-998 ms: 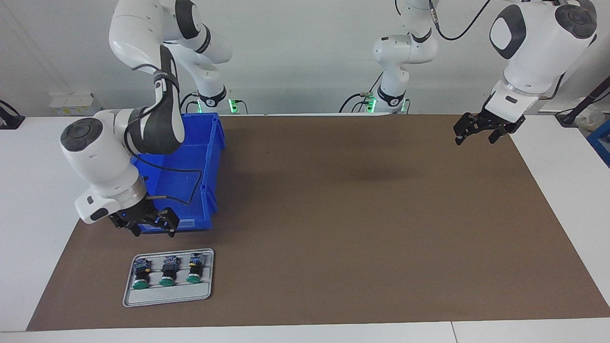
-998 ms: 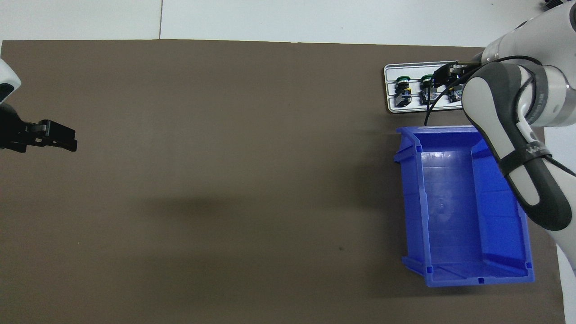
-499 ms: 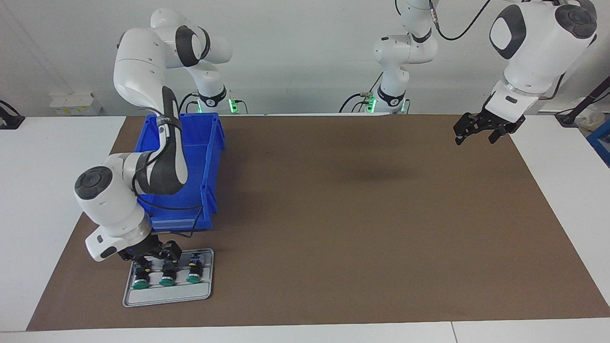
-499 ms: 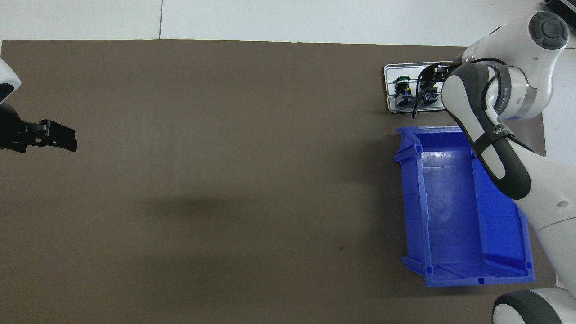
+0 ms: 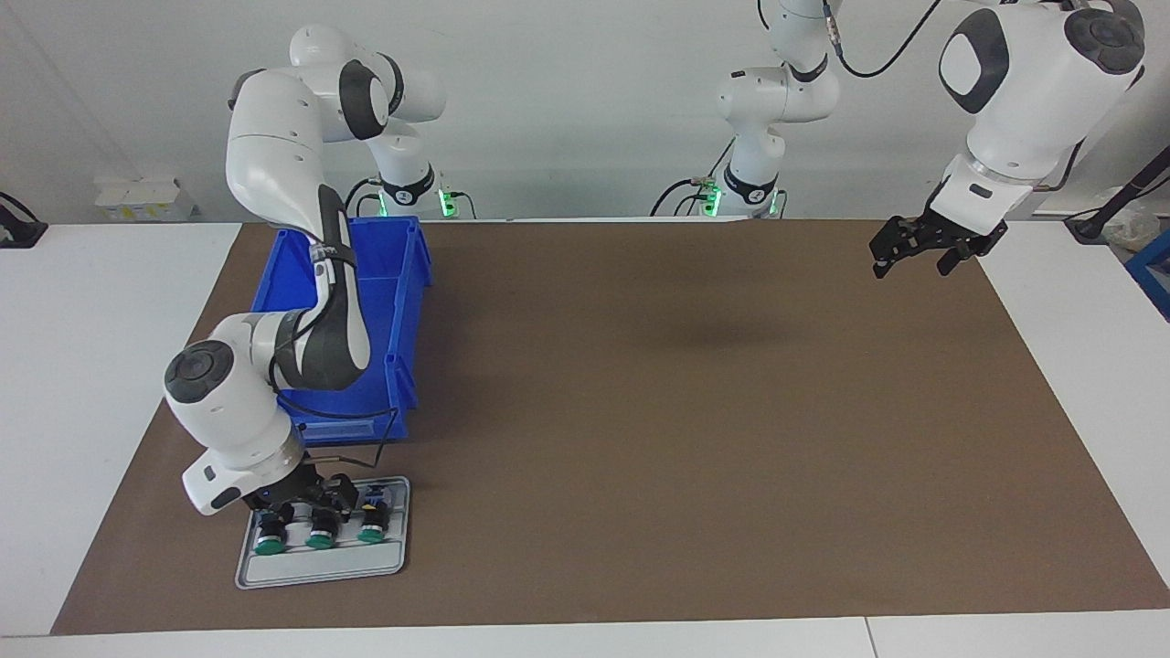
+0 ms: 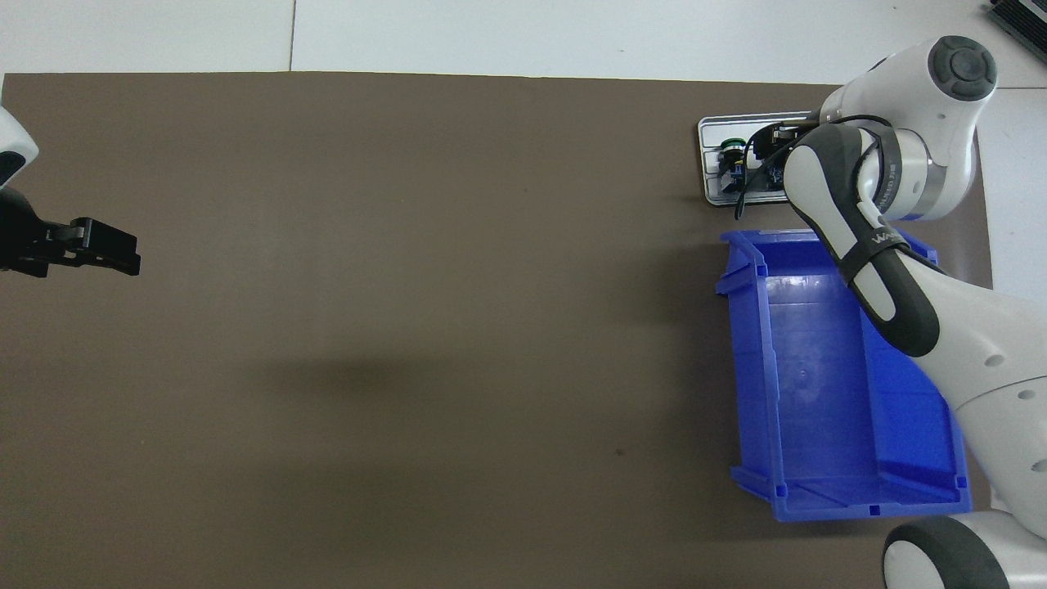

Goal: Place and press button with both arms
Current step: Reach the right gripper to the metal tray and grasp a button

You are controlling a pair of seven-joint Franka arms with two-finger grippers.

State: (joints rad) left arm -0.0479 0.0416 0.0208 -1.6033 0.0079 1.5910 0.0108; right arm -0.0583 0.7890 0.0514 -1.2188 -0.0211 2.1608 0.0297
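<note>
Three buttons lie side by side in one grey tray (image 5: 315, 567), green caps pointing away from the robots. The middle button (image 5: 320, 535) sits between the button toward the right arm's end (image 5: 268, 540) and the third button (image 5: 371, 530). The tray rests on the brown mat (image 5: 640, 411), farther from the robots than the single blue bin (image 5: 402, 302) and just beside it, toward the right arm's end of the table.

The right gripper (image 5: 306, 498) is down at the tray, over the terminal ends of the buttons — its black fingers straddle the middle one, but whether they are pressed against it or apart from it cannot be told. The right arm (image 5: 274, 183) comes from its base, bends over the bin and folds down, wrist pointing at the tray. In the overhead view the forearm covers most of the tray (image 6: 710, 164) and only one green cap (image 6: 730, 147) shows.

The left arm (image 5: 1024, 82) waits, raised, with the left gripper (image 5: 914, 256) hanging over the mat's edge at its own end; its fingers stand apart, holding nothing.

The mat covers most of a white table (image 5: 82, 366); a pale wall (image 5: 585, 110) rises at the robots' end.
</note>
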